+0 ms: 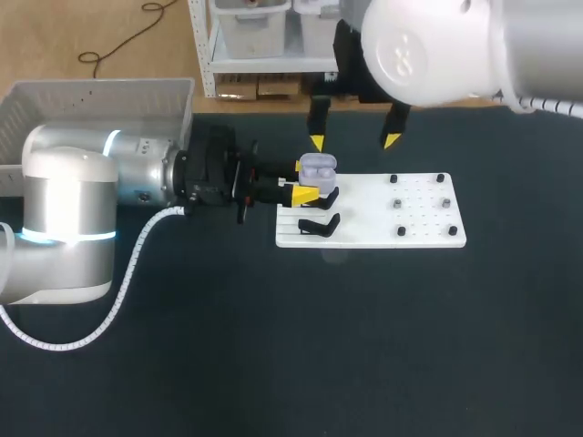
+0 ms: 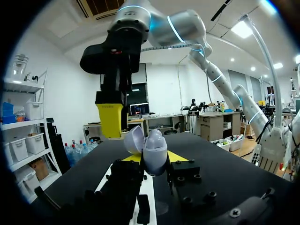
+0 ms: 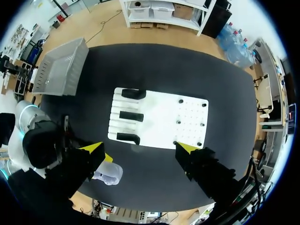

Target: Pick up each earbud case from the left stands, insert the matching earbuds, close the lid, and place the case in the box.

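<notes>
At the far left of the dark table (image 1: 273,346) sits a pale box (image 1: 91,100) with ribbed walls. Beside it the left arm (image 1: 137,182) comes in from the left, and its left gripper (image 1: 301,179) is clamped on a lavender earbud case (image 1: 318,166), one yellow tip on each side of it. The case is held over the left end of a white board (image 1: 372,232). In the left wrist view its lid stands open. Under and just beside the case, black stands (image 1: 319,225) lie along the board's left part, and small dark pegs (image 1: 398,204) dot its right part. The right gripper (image 1: 353,140) hangs just behind the case and the board's far edge, pointing down, its fingers spread wide apart and touching nothing.
</notes>
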### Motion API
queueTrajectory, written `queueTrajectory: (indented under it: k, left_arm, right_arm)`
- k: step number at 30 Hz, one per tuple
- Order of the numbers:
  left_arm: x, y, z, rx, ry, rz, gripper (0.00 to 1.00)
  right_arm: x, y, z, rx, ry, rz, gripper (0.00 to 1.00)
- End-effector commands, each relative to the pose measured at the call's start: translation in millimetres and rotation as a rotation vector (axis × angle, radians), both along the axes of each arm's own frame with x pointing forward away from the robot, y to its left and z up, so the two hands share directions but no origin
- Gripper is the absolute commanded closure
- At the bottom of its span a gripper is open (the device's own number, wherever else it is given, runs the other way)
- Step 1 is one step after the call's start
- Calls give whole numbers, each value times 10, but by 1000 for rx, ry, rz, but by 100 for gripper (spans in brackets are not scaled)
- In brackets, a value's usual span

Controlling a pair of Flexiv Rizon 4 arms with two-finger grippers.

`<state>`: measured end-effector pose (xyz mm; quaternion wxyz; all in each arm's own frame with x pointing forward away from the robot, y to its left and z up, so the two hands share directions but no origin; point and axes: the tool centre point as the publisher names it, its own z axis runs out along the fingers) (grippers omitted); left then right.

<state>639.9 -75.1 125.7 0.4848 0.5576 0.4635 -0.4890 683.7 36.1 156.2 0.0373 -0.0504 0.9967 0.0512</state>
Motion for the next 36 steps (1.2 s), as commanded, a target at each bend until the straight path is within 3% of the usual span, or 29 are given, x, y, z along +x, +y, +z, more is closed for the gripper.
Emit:
queueTrajectory:
  k: [1, 11, 15, 20, 23, 28, 32, 36]
  left_arm:
    - [-13, -2, -4, -1, -3, 5, 100]
    - [-13, -2, -4, -1, -3, 5, 100]
    - [-13, -2, -4, -1, -3, 5, 100]
    - [-13, -2, -4, -1, -3, 5, 100]
    - [-13, -2, -4, -1, -3, 5, 100]
    - [-35, 20, 48, 8, 11, 12, 100]
    - [-73, 93, 202, 8, 43, 36, 100]
    - [-100, 217, 351, 6, 88, 95, 100]
  right_arm:
    - [-101, -1, -13, 1, -1, 3, 0]
    - [-264, -63, -8, -2, 15, 3, 0]
    - [-282, -77, 80, -2, -33, -3, 0]
    - [-342, -118, 456, 34, -196, 7, 0]
    - [-511, -136, 801, 62, -331, 63, 0]
    - [-844, -199, 1181, 114, -484, 122, 0]
    - [-1069, -227, 1331, 140, -561, 150, 0]
    - [-1145, -241, 1390, 165, -581, 160, 0]
